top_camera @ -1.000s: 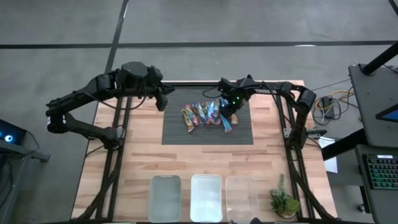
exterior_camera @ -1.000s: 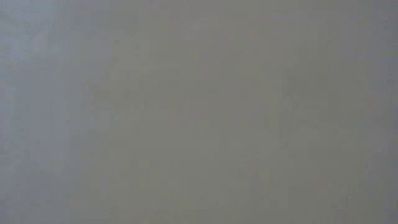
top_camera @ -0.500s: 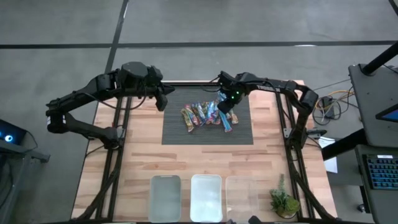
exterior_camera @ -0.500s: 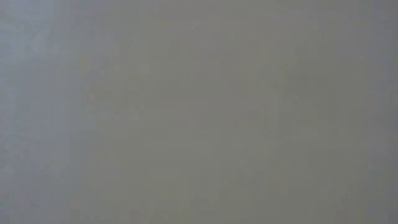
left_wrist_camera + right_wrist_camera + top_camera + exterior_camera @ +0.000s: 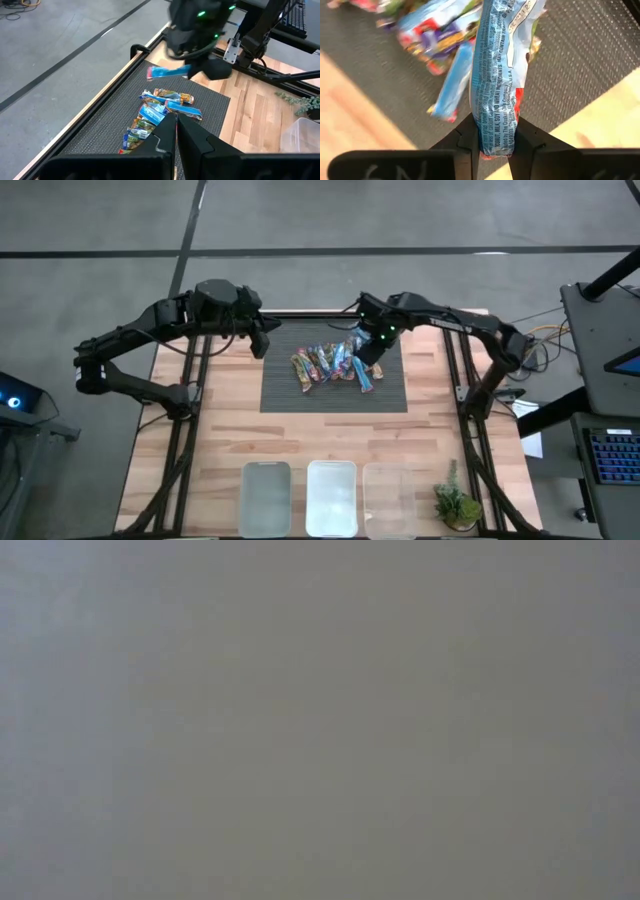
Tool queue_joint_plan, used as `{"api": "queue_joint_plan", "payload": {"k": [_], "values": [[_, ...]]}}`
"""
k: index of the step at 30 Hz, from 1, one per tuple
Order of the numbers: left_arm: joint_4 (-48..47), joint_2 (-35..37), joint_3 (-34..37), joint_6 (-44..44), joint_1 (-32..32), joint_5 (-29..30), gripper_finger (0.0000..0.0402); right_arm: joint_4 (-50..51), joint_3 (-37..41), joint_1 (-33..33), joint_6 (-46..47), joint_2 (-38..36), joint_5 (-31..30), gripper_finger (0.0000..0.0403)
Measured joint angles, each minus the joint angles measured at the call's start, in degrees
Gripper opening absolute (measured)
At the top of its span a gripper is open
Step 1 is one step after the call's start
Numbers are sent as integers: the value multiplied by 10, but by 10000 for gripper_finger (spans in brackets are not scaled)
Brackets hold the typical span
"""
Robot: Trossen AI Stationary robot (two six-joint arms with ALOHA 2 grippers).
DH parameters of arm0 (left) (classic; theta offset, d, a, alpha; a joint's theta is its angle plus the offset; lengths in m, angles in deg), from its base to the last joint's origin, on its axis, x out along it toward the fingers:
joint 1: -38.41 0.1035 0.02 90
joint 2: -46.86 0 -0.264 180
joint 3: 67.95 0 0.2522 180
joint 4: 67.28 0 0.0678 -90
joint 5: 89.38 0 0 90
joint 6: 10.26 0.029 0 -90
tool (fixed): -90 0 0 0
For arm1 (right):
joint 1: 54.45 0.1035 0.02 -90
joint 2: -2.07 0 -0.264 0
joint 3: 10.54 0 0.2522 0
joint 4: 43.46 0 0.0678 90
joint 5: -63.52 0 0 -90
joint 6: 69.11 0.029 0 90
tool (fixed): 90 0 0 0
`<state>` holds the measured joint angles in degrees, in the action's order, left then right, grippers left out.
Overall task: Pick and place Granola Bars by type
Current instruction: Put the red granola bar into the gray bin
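Blue foil is what catches the eye from above: the right pincer (image 5: 365, 358) hangs over the far right part of the dark mat (image 5: 280, 395), just beside the heap of Granola Bars (image 5: 325, 365) fanned across the mat's middle. Three bins, one grey, one white and one clear, stand in a row at the near edge of the desk (image 5: 220, 435), well apart from the heap, with a small potted plant (image 5: 456, 505) to their right. The left pincer (image 5: 262, 338) waits at the mat's far left corner.

At desk height nothing can be made out — only a flat grey blank.

Past the left arm's own fingers (image 5: 192, 137), pressed together with nothing between them, the other arm shows farther off carrying one blue bar (image 5: 169, 72) level and clear of the heap (image 5: 155, 116).

The right wrist settles it: the pincer (image 5: 494, 137) is clenched on the end of that blue bar (image 5: 497, 75), which sticks straight out, its crinkled shiny wrapper printed with small text and showing a red patch near the grip. More blue and multicoloured bars (image 5: 442, 35) lie on the mat beyond.

I'd judge the pick done and the carry beginning. Next comes a long sweep toward the near bins, choosing the one meant for blue.
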<state>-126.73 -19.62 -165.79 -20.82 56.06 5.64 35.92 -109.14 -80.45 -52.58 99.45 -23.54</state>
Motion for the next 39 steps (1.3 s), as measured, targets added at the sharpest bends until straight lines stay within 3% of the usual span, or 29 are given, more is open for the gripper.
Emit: {"api": "queue_joint_plan", "payload": {"k": [15,24,39], "values": [[0,0,3,12,0,0,0,14,1,127,94,-126,35,63],[0,0,5,28,0,0,0,0,2,192,119,-110,53,63],[0,36,5,44,0,0,0,-128,-20,263,165,-90,83,63]]}}
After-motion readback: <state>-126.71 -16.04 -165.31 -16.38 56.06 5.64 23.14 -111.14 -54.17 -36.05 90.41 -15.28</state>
